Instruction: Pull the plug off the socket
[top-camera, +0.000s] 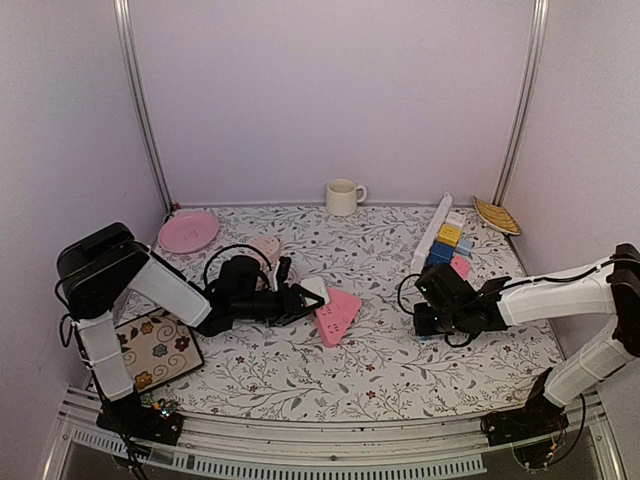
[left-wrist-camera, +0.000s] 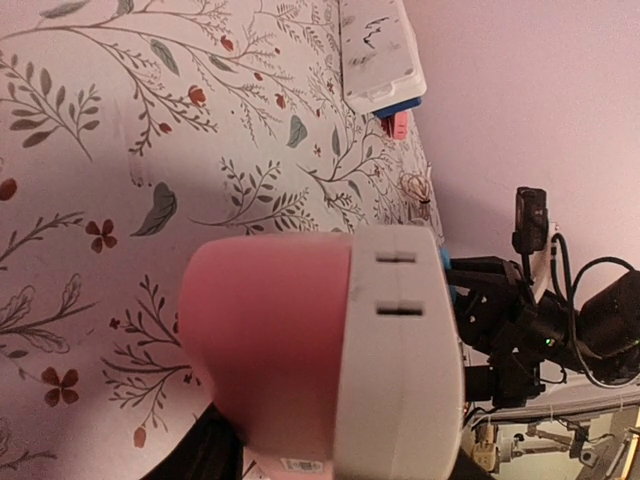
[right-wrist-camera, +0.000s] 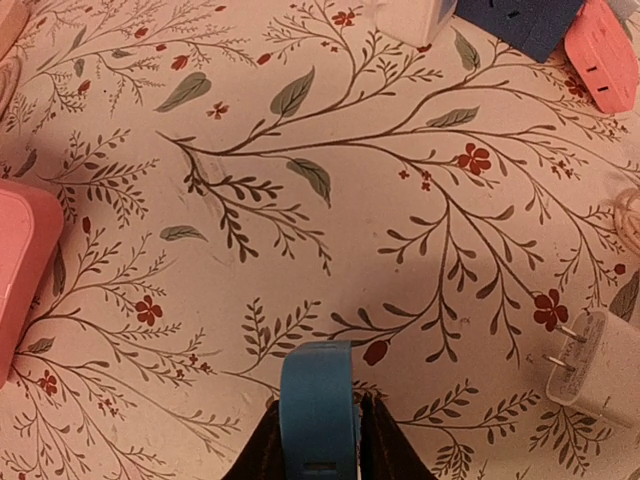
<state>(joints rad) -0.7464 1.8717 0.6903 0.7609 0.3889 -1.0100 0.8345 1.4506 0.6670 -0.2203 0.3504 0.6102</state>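
A pink and white socket (top-camera: 335, 312) lies tilted on the floral cloth at centre-left, and my left gripper (top-camera: 300, 300) is shut on its white end. In the left wrist view the socket (left-wrist-camera: 300, 350) fills the lower frame, its slots empty. A dark finger (left-wrist-camera: 205, 450) shows below it. My right gripper (top-camera: 428, 298) is well to the right of the socket, low over the cloth. It is shut on a blue plug (right-wrist-camera: 318, 400) that stands between its fingers, apart from the socket's pink edge (right-wrist-camera: 20, 270).
A white charger (right-wrist-camera: 600, 370) with bare prongs lies right of the right gripper. At the back right stand a white power strip (top-camera: 432, 232), coloured adapters (top-camera: 448, 245) and a wooden dish (top-camera: 497, 215). A mug (top-camera: 343, 196), a pink plate (top-camera: 188, 231) and a floral tile (top-camera: 155, 350) are also on the table.
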